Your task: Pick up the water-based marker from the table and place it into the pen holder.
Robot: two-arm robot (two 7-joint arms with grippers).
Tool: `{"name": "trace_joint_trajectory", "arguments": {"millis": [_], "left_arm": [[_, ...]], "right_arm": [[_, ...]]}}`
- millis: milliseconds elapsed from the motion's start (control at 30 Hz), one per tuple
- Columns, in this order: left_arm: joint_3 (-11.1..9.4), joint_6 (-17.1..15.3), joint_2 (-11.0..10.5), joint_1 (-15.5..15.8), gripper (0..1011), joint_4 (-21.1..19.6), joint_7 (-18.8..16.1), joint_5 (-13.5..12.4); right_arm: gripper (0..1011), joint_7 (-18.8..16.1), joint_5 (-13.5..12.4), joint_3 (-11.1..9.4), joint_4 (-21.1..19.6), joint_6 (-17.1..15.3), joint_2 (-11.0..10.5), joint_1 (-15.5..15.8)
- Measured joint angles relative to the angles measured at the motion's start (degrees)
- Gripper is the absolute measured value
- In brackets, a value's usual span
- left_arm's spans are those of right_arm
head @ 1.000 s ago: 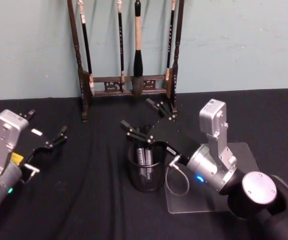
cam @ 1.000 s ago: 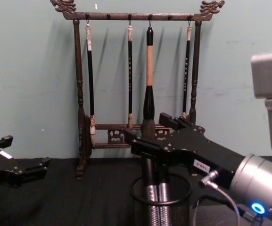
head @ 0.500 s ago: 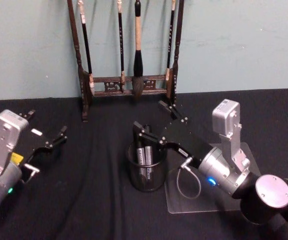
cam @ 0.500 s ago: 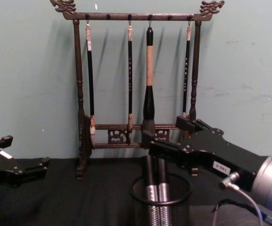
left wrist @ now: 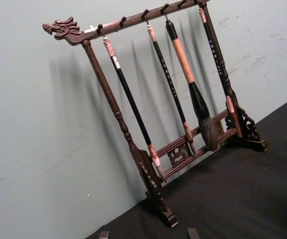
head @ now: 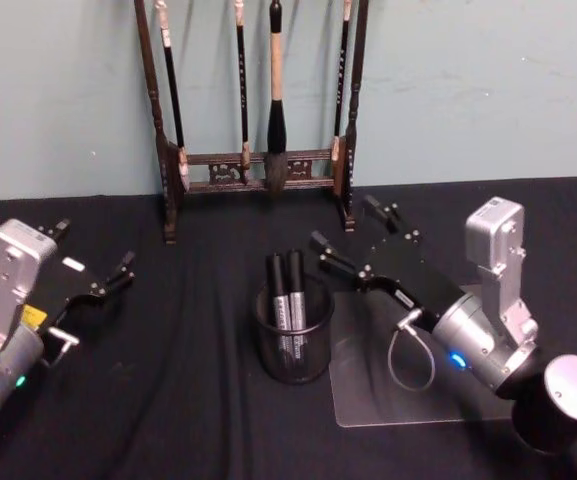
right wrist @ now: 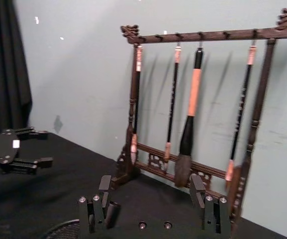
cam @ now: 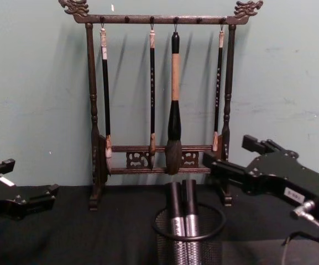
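Observation:
The black wire-mesh pen holder (head: pixel 293 362) (cam: pixel 165 243) stands mid-table. Two dark water-based markers (head: pixel 289 288) (cam: pixel 180 212) with silver bands stand upright inside it, side by side, tops above the rim. My right gripper (head: pixel 342 220) (cam: pixel 225 149) (right wrist: pixel 150 186) hovers just right of the holder well above rim height, open, with nothing between its fingers. The holder's rim (right wrist: pixel 63 229) sits at the edge of the right wrist view. My left gripper (head: pixel 96 243) (cam: pixel 32 176) stays parked at the table's far left, open and empty.
A tall dark wooden rack (head: pixel 258 100) (cam: pixel 159 94) hung with several calligraphy brushes stands against the back wall behind the holder. A clear flat plate (head: pixel 418 400) lies on the black tablecloth under my right arm. Open cloth lies between the left gripper and the holder.
My right gripper has drawn back to the right, from above the pen holder to beside it, still open. The two markers stay in the holder. The left arm has not moved.

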State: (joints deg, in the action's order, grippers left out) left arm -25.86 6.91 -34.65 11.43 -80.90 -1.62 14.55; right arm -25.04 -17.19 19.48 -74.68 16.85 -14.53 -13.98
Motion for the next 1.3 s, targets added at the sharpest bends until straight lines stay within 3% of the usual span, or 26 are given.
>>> {"name": "trace_joint_trajectory", "arguments": {"millis": [667, 1300], "left_arm": [[0.0, 0.0, 0.0, 0.0, 1009, 0.0, 0.0, 0.0], [0.0, 0.0, 0.0, 0.0, 1009, 0.0, 0.0, 0.0]], "right_arm": [[1002, 4.44, 1.32, -4.49, 0.19, -2.15, 0.05, 2.41], [1002, 5.88, 4.21, -5.13, 4.94, -2.94, 1.92, 2.06]]}}
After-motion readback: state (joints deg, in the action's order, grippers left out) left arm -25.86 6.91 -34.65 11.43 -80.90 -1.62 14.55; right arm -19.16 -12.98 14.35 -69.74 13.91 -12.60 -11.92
